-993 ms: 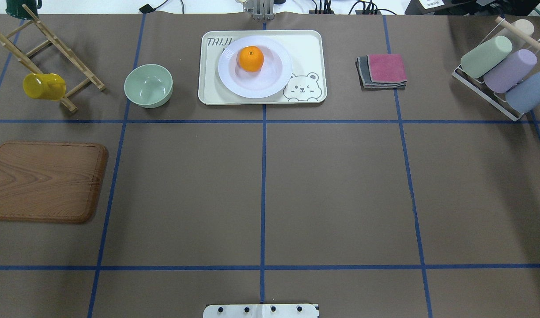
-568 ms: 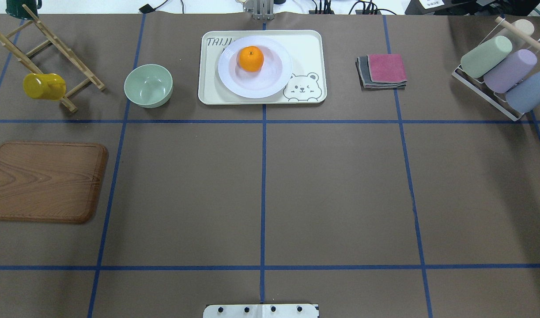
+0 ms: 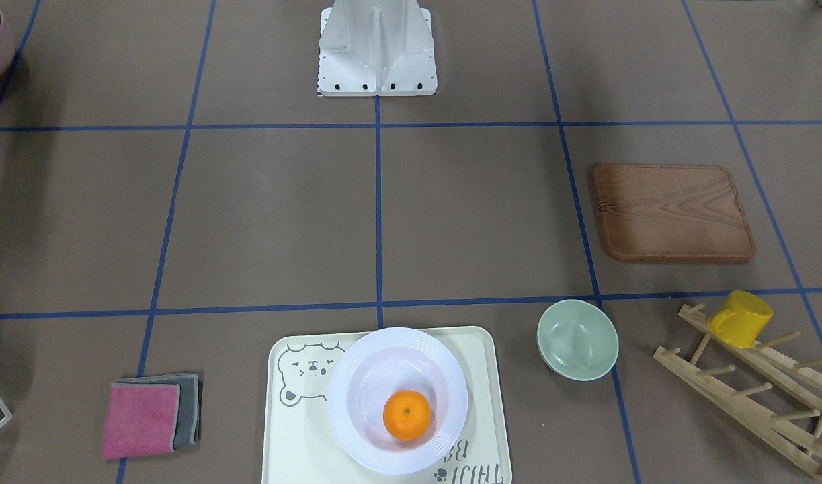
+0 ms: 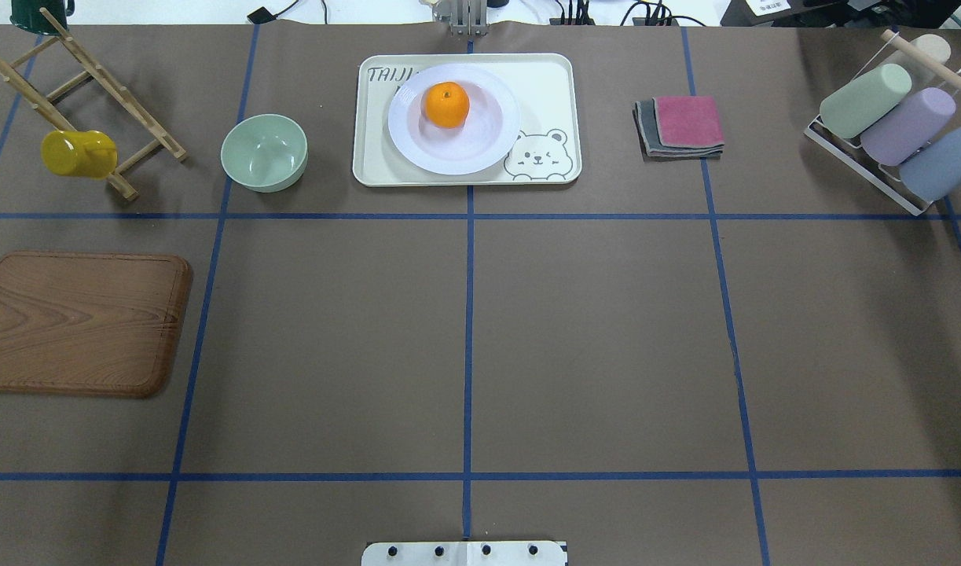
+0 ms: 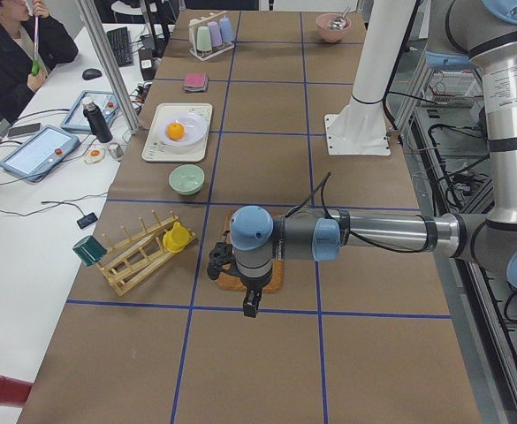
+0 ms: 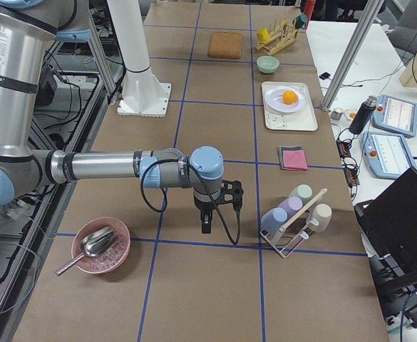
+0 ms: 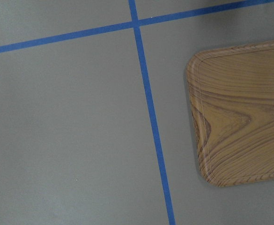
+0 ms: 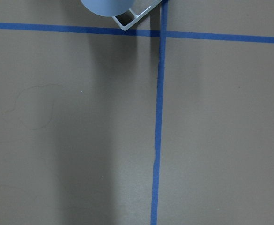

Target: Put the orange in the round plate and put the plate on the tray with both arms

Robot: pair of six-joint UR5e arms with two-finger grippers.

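The orange (image 4: 446, 104) lies inside the white round plate (image 4: 405, 135), and the plate rests on the cream bear tray (image 4: 547, 86) at the table's far middle. The front-facing view shows the same stack: orange (image 3: 406, 415), plate (image 3: 357, 376), tray (image 3: 290, 437). Neither gripper appears in the overhead or front-facing views. My left gripper (image 5: 252, 305) hangs over bare table beside the wooden board, far from the tray. My right gripper (image 6: 207, 224) hangs over bare table near the cup rack. I cannot tell whether either is open or shut.
A pale-green bowl (image 4: 264, 152) sits left of the tray, with a wooden rack carrying a yellow mug (image 4: 78, 153) beyond it. The brown board (image 4: 79, 322) lies at the left. Folded cloths (image 4: 680, 126) and a cup rack (image 4: 896, 130) stand right. A pink bowl (image 6: 100, 246) holds a spoon.
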